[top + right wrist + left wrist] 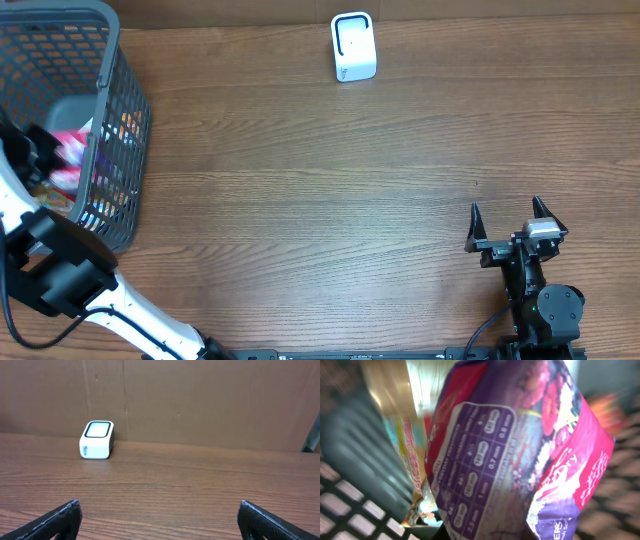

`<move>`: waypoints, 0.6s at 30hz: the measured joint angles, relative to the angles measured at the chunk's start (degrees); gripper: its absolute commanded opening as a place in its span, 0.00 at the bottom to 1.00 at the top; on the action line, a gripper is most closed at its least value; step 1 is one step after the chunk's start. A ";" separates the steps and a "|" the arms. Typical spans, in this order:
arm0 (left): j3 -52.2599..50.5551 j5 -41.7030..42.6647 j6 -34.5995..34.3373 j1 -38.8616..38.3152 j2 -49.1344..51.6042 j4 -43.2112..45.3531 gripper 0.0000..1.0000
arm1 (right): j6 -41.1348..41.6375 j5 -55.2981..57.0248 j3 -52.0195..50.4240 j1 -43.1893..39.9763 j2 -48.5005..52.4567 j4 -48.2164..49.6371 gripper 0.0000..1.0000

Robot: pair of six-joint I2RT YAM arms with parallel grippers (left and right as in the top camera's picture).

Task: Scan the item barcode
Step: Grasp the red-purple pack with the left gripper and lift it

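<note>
Overhead: a pink packet (72, 150) is seen inside the grey mesh basket (125, 120) at the table's (320, 200) far left. Only a small patch shows through the rim, so its long axis cannot be told here. The left gripper (45, 150) is lowered into the basket just beside that patch; its jaws are not resolved. The white barcode scanner (352, 47) is stood at the far edge, well apart from the basket. The right gripper (505, 222) is parked near the right front edge, jaws spread wide, nothing between them. Left wrist: the packet (520, 450) fills most of the frame, its long axis tilted from bottom centre up to the upper right. A purple printed panel with white-outlined table cells is turned toward the camera, and pink and magenta fields are noted on the right side. Some text is too blurred to be read; no barcode is made out. The jaws are drawn together on the packet's lower end, and the fingers are hidden. Basket mesh (350, 510) and other packets (412, 470) are seen behind. Right wrist: the barcode scanner (97, 440) is seen upright ahead and to the left, beyond the open right gripper (160, 520).
</note>
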 measured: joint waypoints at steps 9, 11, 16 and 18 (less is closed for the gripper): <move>34.03 8.41 -0.02 -0.07 -4.09 -4.28 0.04 | -0.02 0.00 0.00 0.00 0.00 -0.02 1.00; 36.52 10.86 -0.04 -0.39 -6.45 -4.50 0.04 | 0.00 0.00 0.00 0.00 0.00 0.02 1.00; 39.01 20.09 -0.07 -6.62 -14.29 -6.29 0.04 | -0.02 0.02 0.00 -0.02 0.00 0.00 1.00; 39.47 23.12 -0.04 -12.63 -16.48 -8.00 0.04 | 0.00 0.00 0.00 0.00 0.00 0.00 1.00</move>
